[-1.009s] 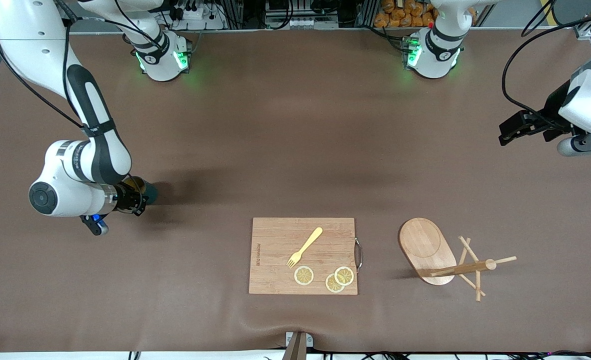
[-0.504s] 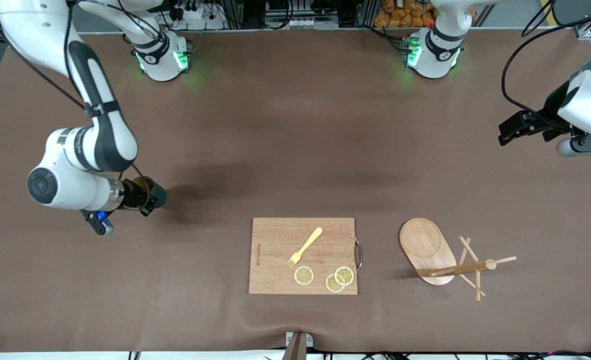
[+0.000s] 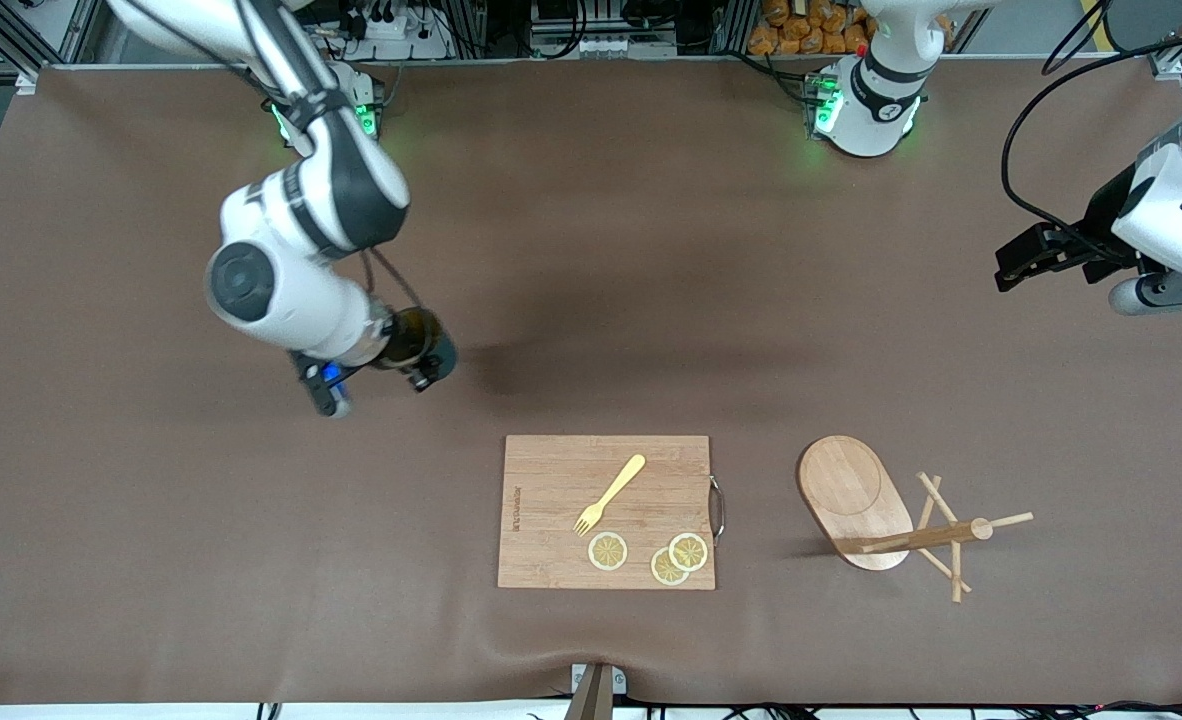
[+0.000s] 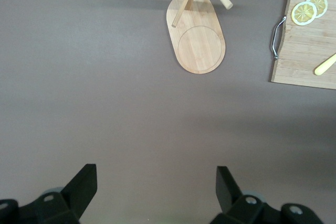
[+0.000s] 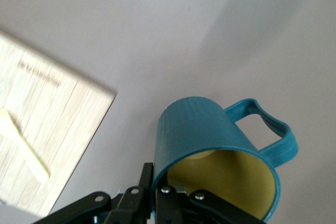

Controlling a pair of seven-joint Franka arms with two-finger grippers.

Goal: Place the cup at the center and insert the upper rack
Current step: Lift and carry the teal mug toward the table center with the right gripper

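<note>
The right gripper (image 3: 421, 362) is hanging in the air over bare brown bench (image 3: 591, 250), between the right arm's base and the cutting board (image 3: 606, 511). It is clamping the cup (image 3: 413, 340) by the rim, with one finger inside the yellowish interior and the other against the ribbed teal outside, as the right wrist view shows. In that view the cup (image 5: 220, 156) is showing its loop handle sticking out to one side, away from the fingers, and a corner of the cutting board (image 5: 47, 145) is lying below it on the bench.

The left gripper (image 3: 1026, 262) is waiting in the air over the left arm's end of the bench, its fingers (image 4: 84, 184) standing wide apart with nothing between them.

The wooden mug stand (image 3: 886, 515) is resting on the bench beside the cutting board, toward the left arm's end. Its oval base is lying flat, and the post with its thin pegs is appearing to slant from the base toward the left arm's end. The left wrist view is looking down on the same stand (image 4: 197, 38).

On the cutting board a yellow fork (image 3: 611, 493) is lying above three lemon slices (image 3: 651, 555), two of them overlapping. The board's metal handle (image 3: 718, 510) is facing the stand.
</note>
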